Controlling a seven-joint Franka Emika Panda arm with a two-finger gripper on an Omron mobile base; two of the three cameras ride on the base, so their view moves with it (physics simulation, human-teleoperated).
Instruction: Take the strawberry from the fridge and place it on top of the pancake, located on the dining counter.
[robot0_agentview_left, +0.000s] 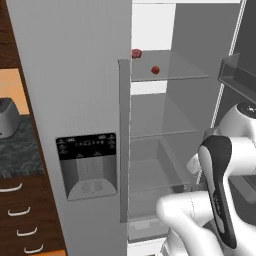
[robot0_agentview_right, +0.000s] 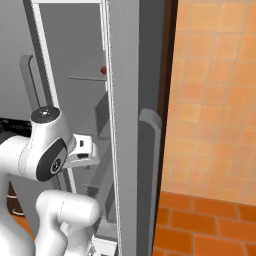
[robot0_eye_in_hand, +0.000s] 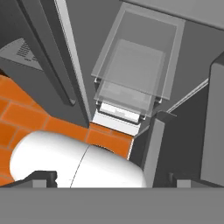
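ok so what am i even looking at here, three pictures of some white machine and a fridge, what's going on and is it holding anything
It is a rendered kitchen with a white robot arm on a driving base. Two pictures come from cameras on that base, behind the arm to its left and right. The third comes from a camera on the hand, looking down into the fridge at stacked clear shelves and the orange floor.

The fridge's right door is open. On an upper glass shelf sits a small dark-red strawberry, with another reddish item further back. The end effector is open and holds nothing; the arm is well below that shelf.
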